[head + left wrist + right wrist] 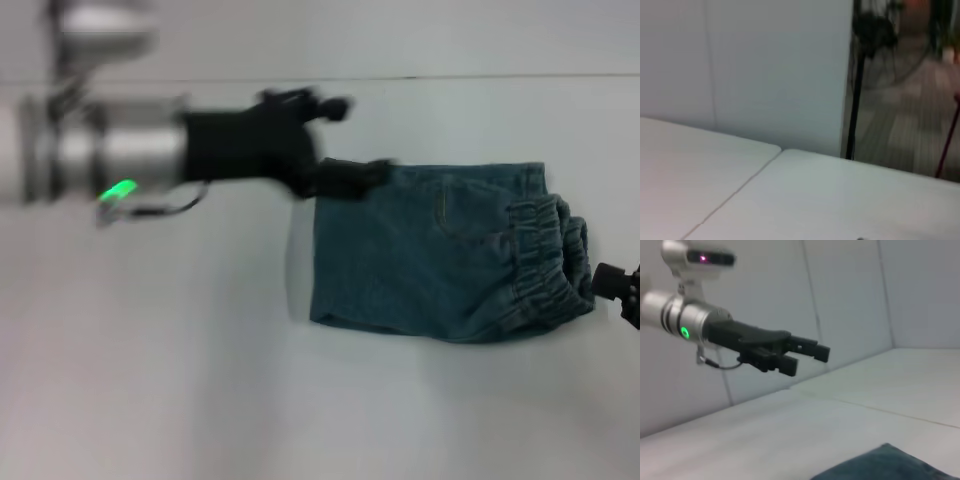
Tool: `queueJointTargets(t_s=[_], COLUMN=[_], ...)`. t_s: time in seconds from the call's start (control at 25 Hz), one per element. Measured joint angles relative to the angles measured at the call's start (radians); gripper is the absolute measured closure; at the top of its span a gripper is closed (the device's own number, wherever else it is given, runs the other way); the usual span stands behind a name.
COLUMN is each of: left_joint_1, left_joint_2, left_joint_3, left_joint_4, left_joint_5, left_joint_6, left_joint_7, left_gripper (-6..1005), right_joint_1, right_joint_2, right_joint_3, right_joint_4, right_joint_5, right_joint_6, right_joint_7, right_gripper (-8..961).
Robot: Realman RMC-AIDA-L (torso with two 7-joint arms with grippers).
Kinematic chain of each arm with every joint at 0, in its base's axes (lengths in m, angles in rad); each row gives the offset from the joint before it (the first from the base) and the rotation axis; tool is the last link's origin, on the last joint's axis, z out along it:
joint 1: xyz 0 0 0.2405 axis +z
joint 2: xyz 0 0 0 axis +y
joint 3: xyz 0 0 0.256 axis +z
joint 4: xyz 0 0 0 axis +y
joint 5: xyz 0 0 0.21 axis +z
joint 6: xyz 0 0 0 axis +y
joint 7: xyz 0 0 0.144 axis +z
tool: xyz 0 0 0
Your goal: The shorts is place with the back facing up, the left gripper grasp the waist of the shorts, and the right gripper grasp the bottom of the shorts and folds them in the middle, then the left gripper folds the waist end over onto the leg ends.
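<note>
The left gripper (345,150) hung in the air over the far left corner of the shorts (440,255). Its two black fingers (810,351) were apart, with a gap between them, and they held nothing. In the right wrist view it was up above the table (875,395), not touching the cloth.

The right gripper (620,285) only peeked in at the right edge of the head view, just beside the waist (545,255). Whether its jaws were spread or pressed together could not be told.

The shorts lay flat on the white table, folded over into one neat block. The ruffled waist was at the right end. The smooth left end was a straight edge.
</note>
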Motion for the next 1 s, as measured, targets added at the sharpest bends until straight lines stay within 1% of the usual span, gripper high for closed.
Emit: queueJointTargets(t_s=[0.12,0.16,0.24,0.36,0.4,0.48,0.6,0.84,1.0], left_joint_1=[0.068,0.091,0.108,0.137,0.15,0.172,0.207,0.231,0.229], left_joint_2=[0.007,0.009,0.014,0.038,0.046,0.054,0.051,0.049,0.055], left_joint_3=[-0.143,-0.217,-0.29,-0.439,-0.473,-0.521,-0.56,-0.615,-0.644], left_joint_4=[-0.139,-0.216,-0.29,-0.453,-0.493,-0.538,-0.547,-0.563,-0.565], left_joint_5=[-0.098,-0.116,-0.117,-0.096,-0.082,-0.049,0.024,0.151,0.225], left_joint_6=[0.122,0.183,0.245,0.348,0.368,0.394,0.398,0.396,0.4], left_joint_7=[0.186,0.272,0.351,0.498,0.534,0.588,0.625,0.639,0.614], left_gripper=[55,56,59,61,61,61,61,60,60], right_joint_1=[0.0,0.0,0.0,0.003,0.004,0.005,0.01,0.03,0.043], right_joint_2=[0.01,0.015,0.024,0.044,0.051,0.06,0.062,0.062,0.064], right_joint_3=[0.001,0.001,-0.001,-0.001,-0.001,-0.002,-0.01,-0.011,-0.008], right_joint_4=[-0.031,-0.039,-0.047,-0.049,-0.05,-0.051,-0.043,-0.036,-0.03], right_joint_5=[-0.026,-0.035,-0.048,-0.071,-0.081,-0.096,-0.106,-0.153,-0.191], right_joint_6=[-0.031,-0.038,-0.053,-0.073,-0.075,-0.079,-0.088,-0.1,-0.088], right_joint_7=[0.003,0.003,0.003,0.004,0.004,0.004,0.004,0.002,-0.006], right_gripper=[941,940,940,939,939,939,938,663,497])
